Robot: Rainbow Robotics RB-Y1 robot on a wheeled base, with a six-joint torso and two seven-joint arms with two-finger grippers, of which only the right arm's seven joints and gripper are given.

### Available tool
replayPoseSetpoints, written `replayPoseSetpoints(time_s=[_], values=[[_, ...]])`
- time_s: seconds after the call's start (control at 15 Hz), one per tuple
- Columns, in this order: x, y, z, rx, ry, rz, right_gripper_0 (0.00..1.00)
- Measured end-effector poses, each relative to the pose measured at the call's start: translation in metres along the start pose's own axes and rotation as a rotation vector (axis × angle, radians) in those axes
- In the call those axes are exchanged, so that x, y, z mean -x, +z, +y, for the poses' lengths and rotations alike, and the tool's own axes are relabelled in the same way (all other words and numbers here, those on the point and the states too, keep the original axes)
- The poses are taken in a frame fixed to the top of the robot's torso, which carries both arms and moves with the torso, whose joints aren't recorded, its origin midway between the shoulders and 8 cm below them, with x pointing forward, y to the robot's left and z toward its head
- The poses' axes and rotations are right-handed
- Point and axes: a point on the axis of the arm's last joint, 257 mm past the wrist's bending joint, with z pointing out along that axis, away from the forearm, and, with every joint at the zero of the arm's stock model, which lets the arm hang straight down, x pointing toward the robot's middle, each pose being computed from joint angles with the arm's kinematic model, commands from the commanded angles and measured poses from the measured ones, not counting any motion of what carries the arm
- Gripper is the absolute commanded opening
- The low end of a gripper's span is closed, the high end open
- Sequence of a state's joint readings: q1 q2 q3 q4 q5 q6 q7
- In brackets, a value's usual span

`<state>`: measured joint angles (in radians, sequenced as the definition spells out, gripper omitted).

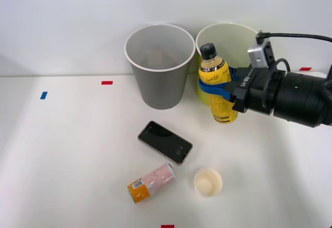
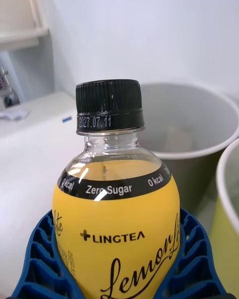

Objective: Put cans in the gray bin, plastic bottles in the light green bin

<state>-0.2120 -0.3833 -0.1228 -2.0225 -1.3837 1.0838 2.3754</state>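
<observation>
White table [image 1: 62, 150] bears both bins against a white wall [image 1: 78, 20].

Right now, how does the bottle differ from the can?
The bottle is upright, off the table, clamped in the right pincer; the can lies on its side on the table, untouched. The bottle is yellow with a black cap; the can is pink with an orange end. The bottle is longer. Both are outside the bins.

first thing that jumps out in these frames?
The yellow-labelled bottle, held upright off the table in the right gripper, its blue fingers wrapped around the label, just in front of the light green bin. Beside that, the gray bin. Nearer the robot, a black smartphone, a can on its side and a cream paper cup.
</observation>
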Motion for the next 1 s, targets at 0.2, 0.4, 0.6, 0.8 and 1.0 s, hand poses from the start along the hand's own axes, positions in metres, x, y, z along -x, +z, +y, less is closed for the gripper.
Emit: replayPoseSetpoints(time_s=[0.2, 0.4, 0.6, 0.8, 1.0], values=[[0.040, -0.017, -0.005, -0.013, 0.032, -0.181, 0.00], [0.083, -0.017, -0.025, -0.107, 0.028, -0.317, 0.00], [0.114, -0.008, -0.057, -0.228, 0.019, -0.378, 0.00], [0.132, -0.004, -0.094, -0.297, 0.036, -0.386, 0.00], [0.125, 0.009, -0.142, -0.368, 0.070, -0.369, 0.00]])
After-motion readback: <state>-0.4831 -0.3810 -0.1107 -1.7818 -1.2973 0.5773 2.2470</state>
